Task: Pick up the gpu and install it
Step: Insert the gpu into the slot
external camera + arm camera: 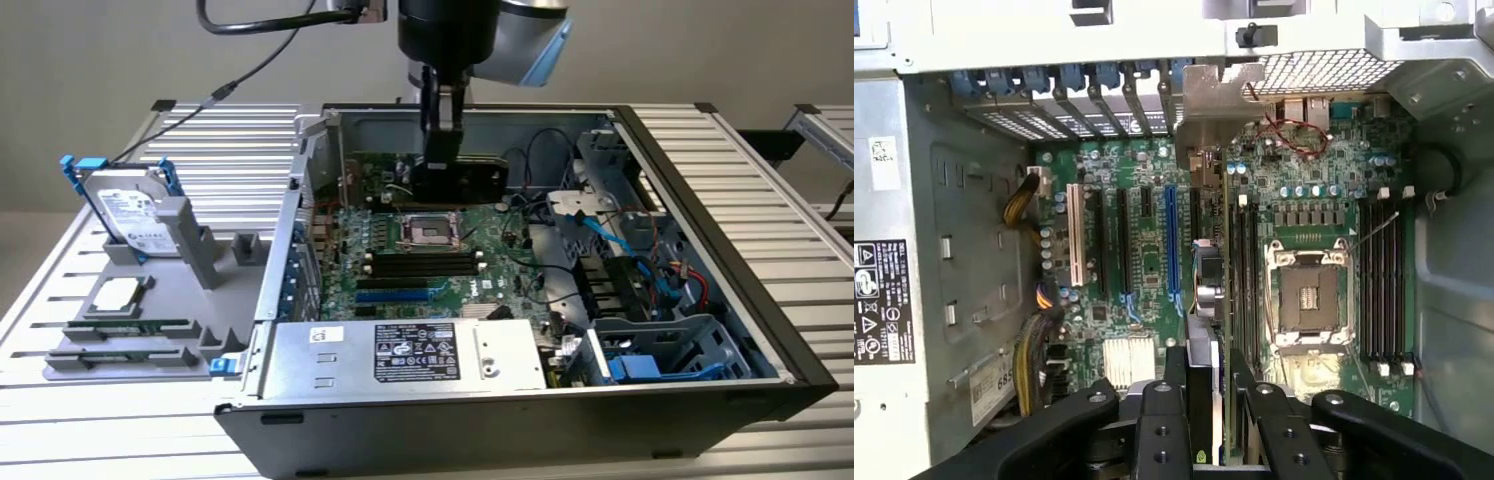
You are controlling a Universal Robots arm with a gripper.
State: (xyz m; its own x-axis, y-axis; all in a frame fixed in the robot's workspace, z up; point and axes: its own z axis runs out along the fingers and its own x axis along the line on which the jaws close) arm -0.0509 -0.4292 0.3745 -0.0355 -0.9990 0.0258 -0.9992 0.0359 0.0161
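The gpu [461, 180], a thin card with a black face, hangs upright inside the open computer case [747, 300], above the far part of the green motherboard [414, 255]. My gripper [441, 140] comes down from above and is shut on the card's top edge. In the wrist view the gpu [1204, 300] is seen edge-on between my black fingers [1159, 420], with its silver bracket [1219, 100] toward the case's slot wall. The gripper [1204, 410] holds the card over the motherboard [1144, 250], between the blue expansion slot [1172, 240] and the memory slots beside the CPU socket [1309, 295].
A grey fixture [200, 250] at the exterior view's left holds a silver hard drive with blue rails [127, 215] and green memory sticks [127, 330]. The power supply [400, 355] fills the case's near side. Cables [627, 270] and a drive cage [667, 350] crowd the exterior view's right.
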